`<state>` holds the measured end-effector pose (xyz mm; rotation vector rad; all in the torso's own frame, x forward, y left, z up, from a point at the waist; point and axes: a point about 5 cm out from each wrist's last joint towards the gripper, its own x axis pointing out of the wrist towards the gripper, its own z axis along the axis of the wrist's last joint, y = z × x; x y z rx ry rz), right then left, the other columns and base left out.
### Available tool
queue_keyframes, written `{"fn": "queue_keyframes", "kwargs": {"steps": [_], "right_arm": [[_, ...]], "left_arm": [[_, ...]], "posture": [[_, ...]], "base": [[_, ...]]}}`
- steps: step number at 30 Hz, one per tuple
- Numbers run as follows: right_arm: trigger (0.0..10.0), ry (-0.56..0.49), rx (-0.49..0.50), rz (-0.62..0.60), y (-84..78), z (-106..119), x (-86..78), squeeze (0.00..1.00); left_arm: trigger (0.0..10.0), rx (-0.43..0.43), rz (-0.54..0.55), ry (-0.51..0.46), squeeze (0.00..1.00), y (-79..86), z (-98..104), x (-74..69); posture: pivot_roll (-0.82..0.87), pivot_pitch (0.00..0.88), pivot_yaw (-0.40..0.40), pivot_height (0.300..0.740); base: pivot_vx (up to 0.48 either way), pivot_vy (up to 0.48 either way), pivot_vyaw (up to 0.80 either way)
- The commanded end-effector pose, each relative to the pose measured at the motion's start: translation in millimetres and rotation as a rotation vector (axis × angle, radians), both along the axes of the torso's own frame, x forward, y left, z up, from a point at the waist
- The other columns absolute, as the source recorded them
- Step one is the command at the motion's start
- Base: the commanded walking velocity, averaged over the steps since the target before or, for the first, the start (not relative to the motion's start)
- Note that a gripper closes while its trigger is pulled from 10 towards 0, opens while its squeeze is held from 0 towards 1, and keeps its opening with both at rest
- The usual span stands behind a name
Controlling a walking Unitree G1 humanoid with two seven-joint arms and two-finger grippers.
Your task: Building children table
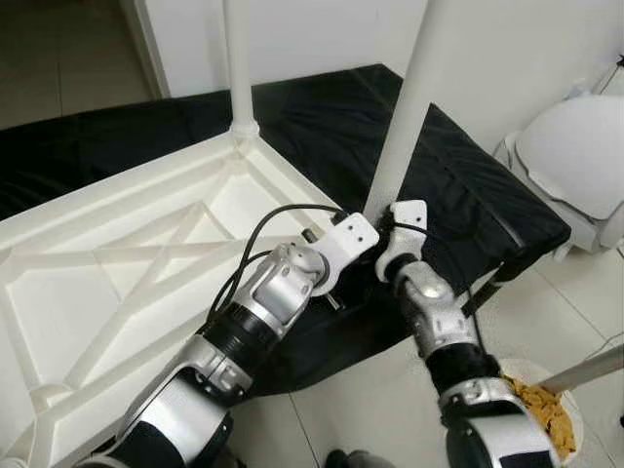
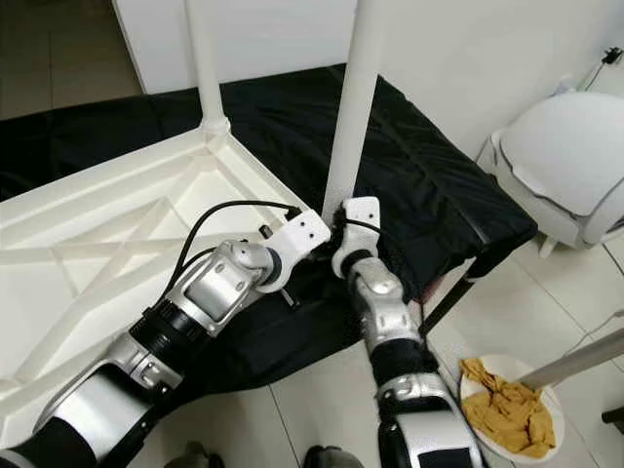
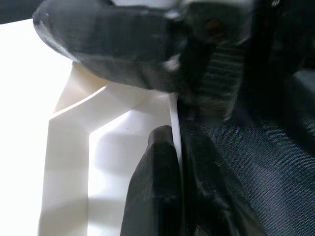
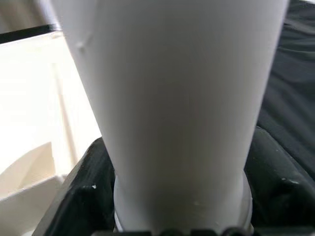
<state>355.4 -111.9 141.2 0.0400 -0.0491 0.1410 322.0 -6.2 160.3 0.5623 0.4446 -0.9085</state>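
The right gripper [image 2: 343, 226] clasped the upright near leg [image 2: 351, 107]; the left gripper [image 3: 179, 142] pinched the tabletop [image 1: 117, 263] rim just left.

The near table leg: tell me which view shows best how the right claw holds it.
The right wrist view: the table leg stands between the two black fingers of the right claw, near its base. Both eye views show the leg upright, with the right claw at its lower end.

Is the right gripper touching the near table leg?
Touching. The right wrist view shows the leg filling the gap, both black fingers pressed against its sides.
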Motion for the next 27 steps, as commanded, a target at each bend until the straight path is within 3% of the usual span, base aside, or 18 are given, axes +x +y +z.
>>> {"fn": "queue_keyframes", "kwargs": {"steps": [1, 4, 8, 10, 11, 12, 16, 17, 23, 25, 27], "right_arm": [[0.0, 0.069, 0.025, -0.204, -23.0, -8.4, 0.3, 0.0], [0.0, 0.128, 0.046, -0.311, -12.0, -17.5, -5.6, 0.0], [0.0, 0.124, 0.046, -0.298, -5.0, -13.7, -8.0, 0.0], [8.0, 0.112, 0.033, -0.286, -3.3, -9.3, -8.6, 0.0], [8.0, 0.112, 0.033, -0.286, -3.3, -9.3, -8.6, 0.0], [10.0, 0.09, 0.035, -0.27, -6.1, -4.9, -7.3, 1.0], [10.0, 0.07, 0.059, -0.217, -7.7, 0.2, -4.3, 1.0], [10.0, 0.049, 0.059, -0.154, -10.6, 4.7, -1.0, 0.0], [10.0, 0.02, 0.043, -0.026, -20.2, 12.5, 5.1, 0.0], [10.0, -0.007, 0.003, 0.115, -28.6, 19.6, 7.8, 0.0], [10.0, -0.015, -0.012, 0.159, -30.4, 21.7, 8.1, 0.0]], "left_arm": [[10.0, 0.016, -0.062, 0.012, 0.0, -9.6, -4.0, -9.5], [10.0, 0.015, -0.05, 0.012, 0.0, -7.5, -3.8, -7.9], [10.0, 0.015, -0.044, 0.012, 0.0, -6.5, -4.0, -7.4], [10.0, 0.014, -0.042, 0.012, 0.0, -6.3, -4.4, -7.3], [10.0, 0.014, -0.042, 0.012, 0.0, -6.3, -4.4, -7.3], [10.0, 0.013, -0.041, 0.012, 0.0, -6.4, -4.4, -7.4], [10.0, 0.012, -0.041, 0.012, 0.0, -6.8, -4.3, -7.6], [10.0, 0.012, -0.042, 0.011, 0.0, -7.2, -4.3, -7.6], [10.0, 0.012, -0.044, 0.01, 0.0, -7.6, -3.9, -7.6], [10.0, 0.012, -0.043, 0.009, 0.0, -7.4, -3.6, -7.9], [10.0, 0.012, -0.042, 0.01, 0.0, -7.2, -3.5, -7.9]], "posture": [[-0.07, 0.059, -0.028, 0.74], [-0.06, 0.054, -0.029, 0.74], [-0.06, 0.052, -0.03, 0.74], [-0.06, 0.05, -0.033, 0.74], [-0.06, 0.05, -0.033, 0.74], [-0.06, 0.048, -0.034, 0.74], [-0.06, 0.046, -0.035, 0.74], [-0.06, 0.044, -0.036, 0.74], [-0.06, 0.043, -0.037, 0.74], [-0.06, 0.045, -0.037, 0.74], [-0.06, 0.046, -0.036, 0.74]], "base": [[0.0, 0.0, 0.0], [0.0, 0.0, 0.0], [0.0, 0.0, 0.0], [0.0, 0.0, 0.0], [0.0, 0.0, 0.0], [0.0, 0.0, 0.0], [0.0, 0.0, 0.0], [0.0, 0.0, 0.0], [0.0, 0.0, 0.0], [0.0, 0.0, 0.0], [0.0, 0.0, 0.0]]}}
